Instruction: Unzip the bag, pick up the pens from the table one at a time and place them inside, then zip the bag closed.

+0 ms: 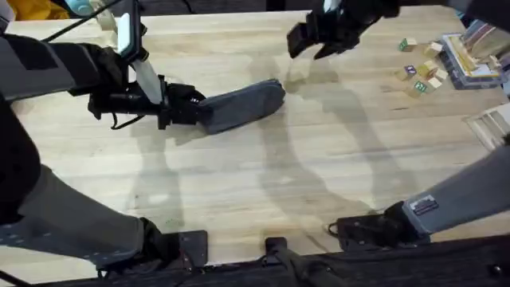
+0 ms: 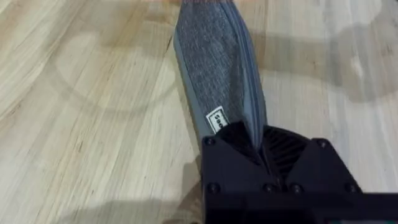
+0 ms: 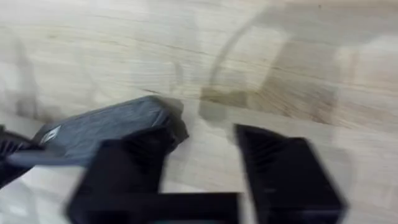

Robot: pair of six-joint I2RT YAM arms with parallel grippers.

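Broadly, the table [image 1: 319, 159] is being left bare on every side of the bag [image 1: 243, 105], with wide open wood running from the bag toward the arm bases. The bag is being kept lying flat near the table's middle, slanted, its zipper seam being seen down its right side in the left wrist view. A cluster of small blocks [image 1: 421, 73] is being kept well apart from the bag, toward the table's far right edge.

The bag's left end is being pinched by the left gripper [image 1: 196, 110], whose arm is being stretched low and level across the wood toward it; the black fingers are being closed on the fabric beside a small white label [image 2: 217, 118]. The right gripper [image 1: 307, 44] is being held above the table beyond the bag's right end, its jaws spread apart and holding nothing, the arm being reached far forward from its base.
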